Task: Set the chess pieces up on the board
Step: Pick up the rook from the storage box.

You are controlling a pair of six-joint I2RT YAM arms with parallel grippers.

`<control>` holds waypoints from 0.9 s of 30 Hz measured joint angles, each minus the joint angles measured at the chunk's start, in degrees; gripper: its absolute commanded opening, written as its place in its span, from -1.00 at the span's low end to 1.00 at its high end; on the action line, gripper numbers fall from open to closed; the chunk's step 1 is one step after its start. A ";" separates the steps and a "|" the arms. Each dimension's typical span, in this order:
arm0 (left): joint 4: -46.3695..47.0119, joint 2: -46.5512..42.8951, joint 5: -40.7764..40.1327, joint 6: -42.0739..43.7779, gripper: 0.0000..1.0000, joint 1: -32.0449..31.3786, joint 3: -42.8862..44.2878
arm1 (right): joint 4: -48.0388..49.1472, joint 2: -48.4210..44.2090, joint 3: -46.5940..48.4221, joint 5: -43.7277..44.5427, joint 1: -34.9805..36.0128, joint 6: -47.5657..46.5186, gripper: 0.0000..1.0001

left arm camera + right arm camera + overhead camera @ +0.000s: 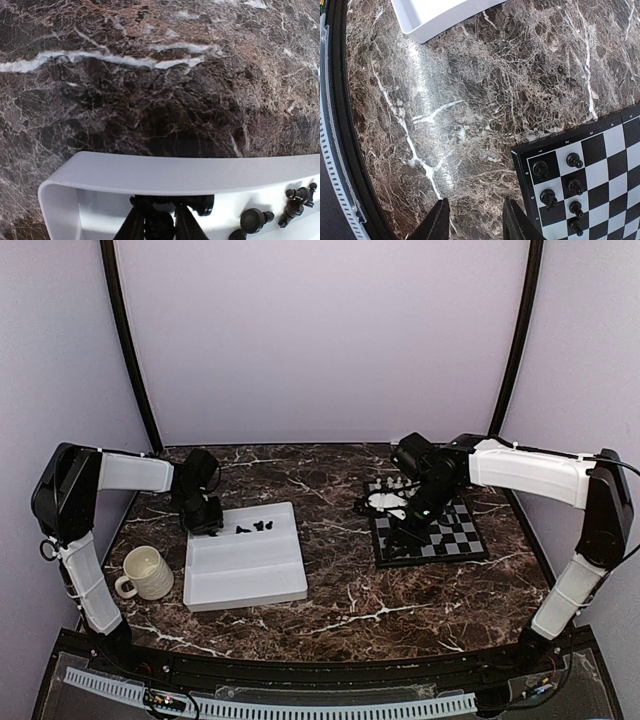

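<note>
My left gripper (pixel 158 203) reaches down into the far left corner of the white tray (pixel 175 172), its fingers pressed on either side of a black chess piece (pixel 159 226). More black chess pieces (pixel 255 220) lie loose in the tray to its right. From above, the left gripper (pixel 203 515) shows at the tray's back left corner. The board (pixel 615 131) carries several black pieces (pixel 574 160) near one corner. My right gripper (pixel 476 201) hangs open over bare marble beside that corner, holding nothing. White pieces (pixel 390 502) stand at the far end of the board (pixel 455 535).
A cream mug (pixel 147 573) stands left of the tray (pixel 245 570). The table's front rail (pixel 335 150) runs along the left of the right wrist view. The tray's corner (pixel 435 12) shows at the top there. Purple walls close in the back and sides.
</note>
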 measured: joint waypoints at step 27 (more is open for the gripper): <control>-0.81 -19.06 5.27 25.64 -0.85 -5.81 -0.79 | 0.02 1.77 7.48 -0.79 -2.89 2.69 -0.28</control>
